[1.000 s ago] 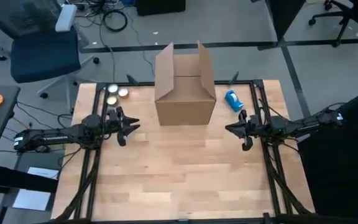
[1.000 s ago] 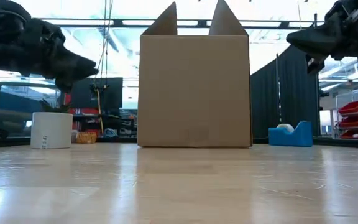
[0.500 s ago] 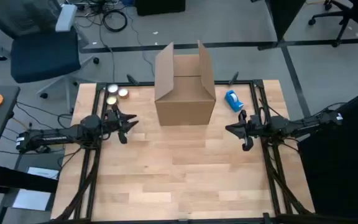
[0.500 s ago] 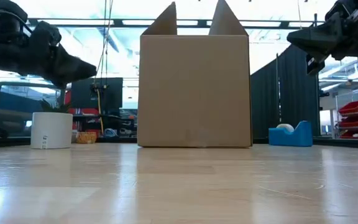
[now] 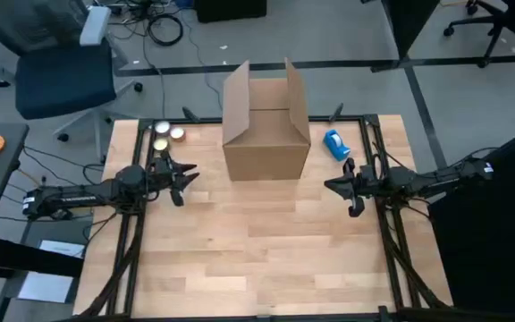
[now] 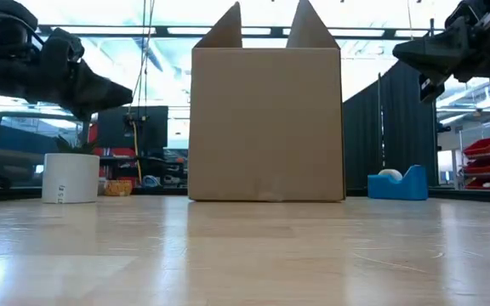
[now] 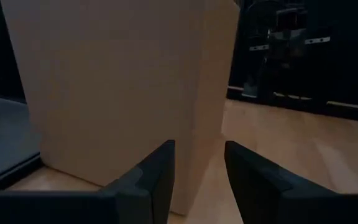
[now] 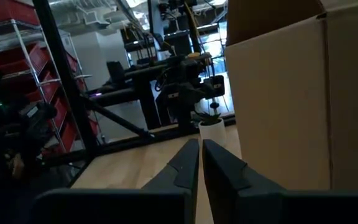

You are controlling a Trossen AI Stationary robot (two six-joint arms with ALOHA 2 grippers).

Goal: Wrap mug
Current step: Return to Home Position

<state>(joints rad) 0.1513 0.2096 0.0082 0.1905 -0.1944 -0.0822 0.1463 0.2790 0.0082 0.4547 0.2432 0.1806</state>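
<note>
Cardboard box (image 5: 266,134) flaps up; left claw (image 5: 189,174) parted, right claw (image 5: 331,186) closed.

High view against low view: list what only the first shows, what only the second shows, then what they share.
Only the high view: the floor cables beyond the table, and the top of the cardboard box between its two raised flaps. Only the low view: red bins on shelving at far right. Both: the box, the blue tape dispenser to its right, a white pot to its left, and the left gripper and right gripper, one either side, clear of the box.
</note>
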